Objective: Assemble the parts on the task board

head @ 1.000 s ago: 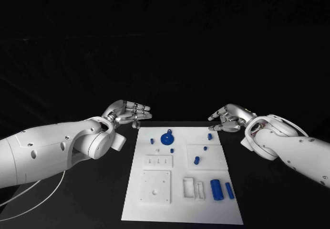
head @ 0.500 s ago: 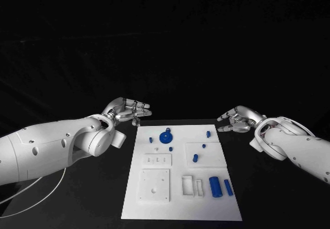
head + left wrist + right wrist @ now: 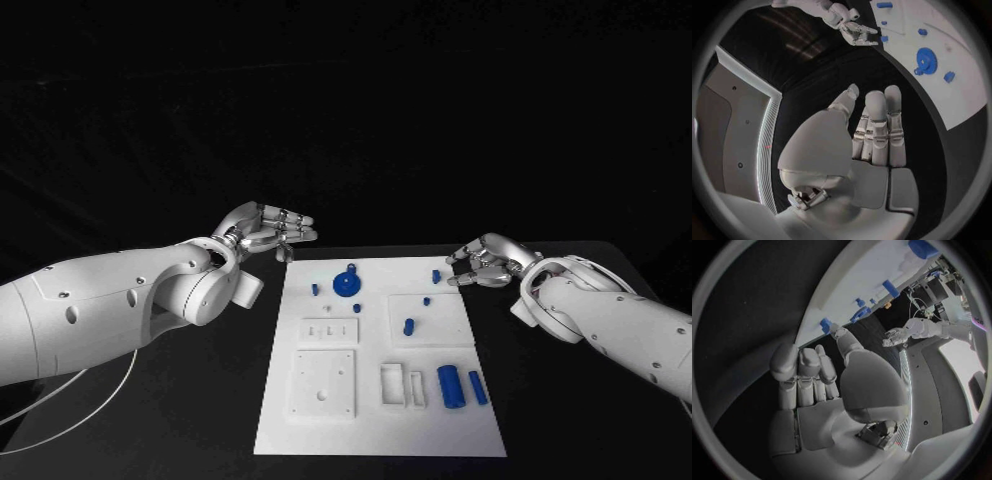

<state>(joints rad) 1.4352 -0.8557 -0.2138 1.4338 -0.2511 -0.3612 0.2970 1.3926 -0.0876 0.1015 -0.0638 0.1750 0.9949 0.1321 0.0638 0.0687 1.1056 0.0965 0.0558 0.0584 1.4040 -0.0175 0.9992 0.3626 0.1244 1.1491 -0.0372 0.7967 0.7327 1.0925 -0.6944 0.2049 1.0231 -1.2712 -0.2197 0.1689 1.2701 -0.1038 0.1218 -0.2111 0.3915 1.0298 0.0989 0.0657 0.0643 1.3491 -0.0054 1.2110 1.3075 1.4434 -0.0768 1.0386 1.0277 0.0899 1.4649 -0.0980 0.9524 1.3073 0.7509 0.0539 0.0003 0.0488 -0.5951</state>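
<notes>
Evidently nothing is picked up yet: both hands hover empty at the far corners of the task board (image 3: 378,440)

Nearest lie two smooth blue cylinders (image 3: 449,387) side by side beside white slotted blocks; farther on, small blue pegs (image 3: 408,326) stand in a raised white square, then a toothed blue gear (image 3: 348,285). Off the far corners over the black surface (image 3: 188,420), the left hand (image 3: 268,231) and right hand (image 3: 483,260) hang with fingers loosely curled on nothing; I judge the next move is reaching in to pinch a small peg precisely
</notes>
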